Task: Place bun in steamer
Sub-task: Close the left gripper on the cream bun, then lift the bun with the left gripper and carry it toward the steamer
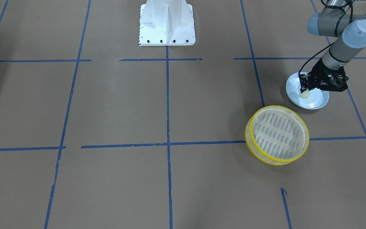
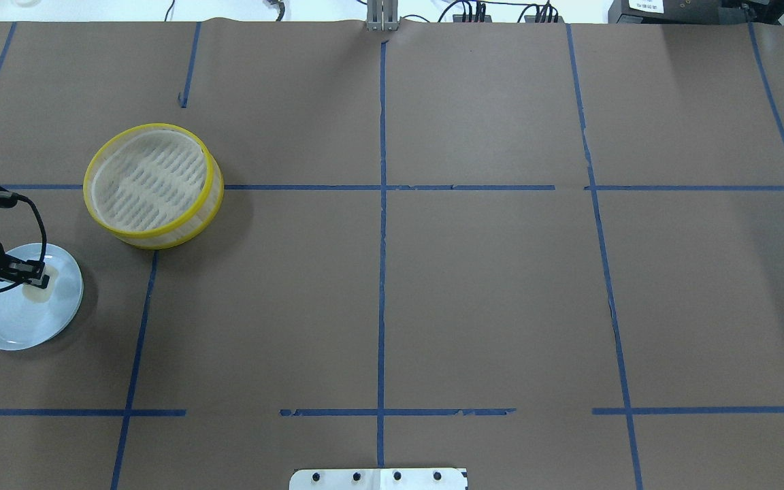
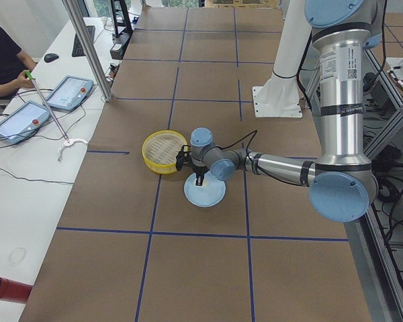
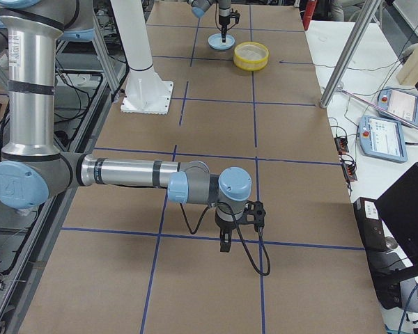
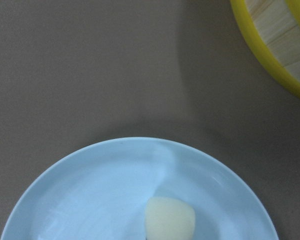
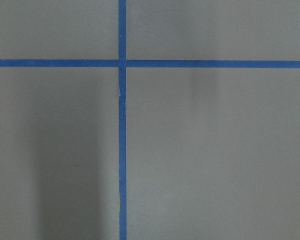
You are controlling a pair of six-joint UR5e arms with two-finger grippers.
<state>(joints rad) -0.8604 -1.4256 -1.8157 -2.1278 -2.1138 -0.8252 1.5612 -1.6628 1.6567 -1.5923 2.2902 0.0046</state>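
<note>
The bun (image 1: 304, 93) lies on a light blue plate (image 1: 314, 100) near the table's left end. It also shows in the overhead view (image 2: 43, 288) and low in the left wrist view (image 5: 170, 219). My left gripper (image 1: 305, 89) is down on the plate right at the bun; the fingers hide their own gap, so I cannot tell if they grip it. The steamer (image 1: 249, 140), yellow-rimmed and empty, stands beside the plate (image 2: 18, 320), slightly apart. My right gripper (image 4: 224, 245) hangs low over bare table far from both; I cannot tell its state.
The white robot base (image 1: 167, 24) stands at the table's middle edge. Blue tape lines cross the brown table cover. A side table with tablets (image 3: 67, 90) and a seated person lies beyond the far edge.
</note>
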